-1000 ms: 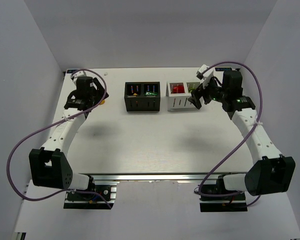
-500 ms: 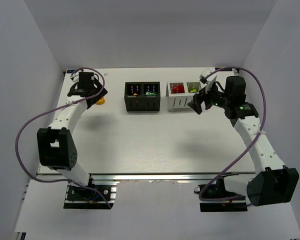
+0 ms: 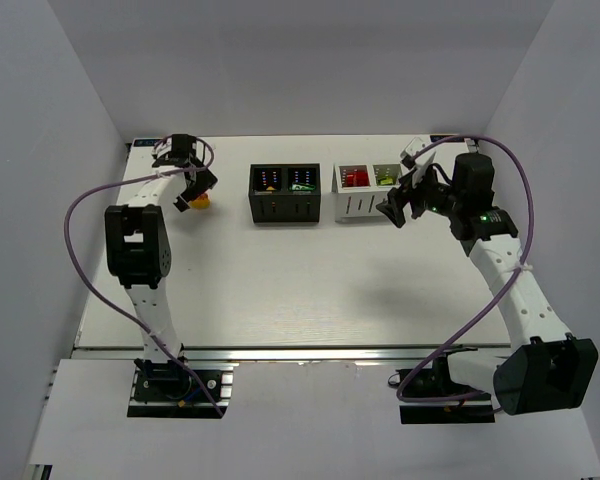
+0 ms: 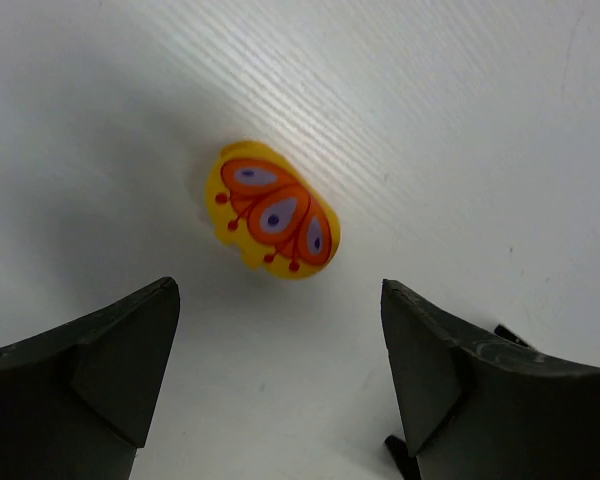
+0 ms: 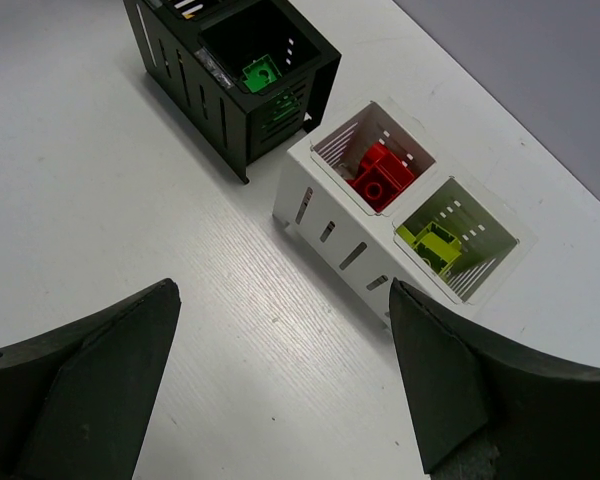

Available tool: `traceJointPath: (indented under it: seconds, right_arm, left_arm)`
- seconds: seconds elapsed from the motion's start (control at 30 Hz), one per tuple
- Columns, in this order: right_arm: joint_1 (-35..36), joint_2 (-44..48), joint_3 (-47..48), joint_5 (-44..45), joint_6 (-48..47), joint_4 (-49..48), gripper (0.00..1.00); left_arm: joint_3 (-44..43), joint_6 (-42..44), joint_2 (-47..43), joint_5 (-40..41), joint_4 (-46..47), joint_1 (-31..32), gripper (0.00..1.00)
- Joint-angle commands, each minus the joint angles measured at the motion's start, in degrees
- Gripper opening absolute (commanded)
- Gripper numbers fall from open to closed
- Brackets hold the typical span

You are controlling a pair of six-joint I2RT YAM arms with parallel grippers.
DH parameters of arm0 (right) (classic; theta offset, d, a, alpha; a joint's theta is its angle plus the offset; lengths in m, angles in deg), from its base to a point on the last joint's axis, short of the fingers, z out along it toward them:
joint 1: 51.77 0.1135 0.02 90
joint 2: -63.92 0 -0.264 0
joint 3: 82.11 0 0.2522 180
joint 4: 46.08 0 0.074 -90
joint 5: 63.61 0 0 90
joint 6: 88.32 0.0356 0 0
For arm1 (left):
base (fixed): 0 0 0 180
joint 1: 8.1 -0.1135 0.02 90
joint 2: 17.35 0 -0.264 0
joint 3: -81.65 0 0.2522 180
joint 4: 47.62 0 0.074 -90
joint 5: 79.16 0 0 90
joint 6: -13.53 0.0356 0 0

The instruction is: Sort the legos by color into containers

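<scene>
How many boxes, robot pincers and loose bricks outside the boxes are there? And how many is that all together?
Boxes: 2, the black box and the white box
Loose bricks outside the boxes: 1, the yellow brick
Pincers: 2, the left pincer and the right pincer, both open
Total: 5

Right gripper (image 5: 282, 310) has its jaws spread wide with nothing between them, only bare table (image 5: 100, 200) below. The black container (image 5: 195, 75) is at the top, with one green lego (image 5: 256, 73) in its nearer compartment. The white container (image 5: 325, 230) sits just beside it, with red legos (image 5: 380, 175) in one compartment and lime legos (image 5: 435, 243) in the other.
</scene>
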Motion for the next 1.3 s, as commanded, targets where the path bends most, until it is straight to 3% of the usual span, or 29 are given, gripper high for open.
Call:
traceJointPath:
  seconds: [0.0,0.4,0.57,0.63,0.8,1.0,1.23,1.27]
  right_arm:
    - [-0.53,-0.33,-0.69,-1.04,0.14,-3.18,0.89]
    - [-2.99,-4.54,2.12,-2.01,0.93,-3.71,0.90]
    - [-3.52,-6.30,3.18,-2.71,1.55,-3.71,0.89]
    - [-3.61,-6.66,3.18,-2.89,1.55,-3.62,0.89]
    - [-3.79,-6.83,2.92,-3.33,1.99,-3.45,0.89]
    - [-3.87,-6.22,1.60,-4.20,2.34,-3.62,0.89]
    - [-3.87,-4.99,0.37,-7.63,-0.73,-1.16,0.89]
    - [-3.87,-4.81,0.37,-8.16,-1.00,-0.81,0.84]
  left_arm:
    - [-6.76,-0.14,2.74,1.07,-1.31,-0.70,0.91]
    - [-12.06,-3.83,10.41,0.02,-2.37,-1.32,0.84]
    - [-11.27,-5.32,10.41,-0.69,-1.92,-1.23,0.59]
    - [-10.57,-5.77,9.62,-0.25,-2.11,-1.32,0.55]
    - [-2.23,-5.16,0.85,-3.31,2.71,-1.23,0.38]
    - [11.57,0.55,-13.74,-17.55,12.64,-0.79,0.22]
    - [26.95,4.78,-31.76,-29.23,24.78,0.70,0.18]
    - [27.49,4.95,-32.39,-30.47,26.01,1.66,0.18]
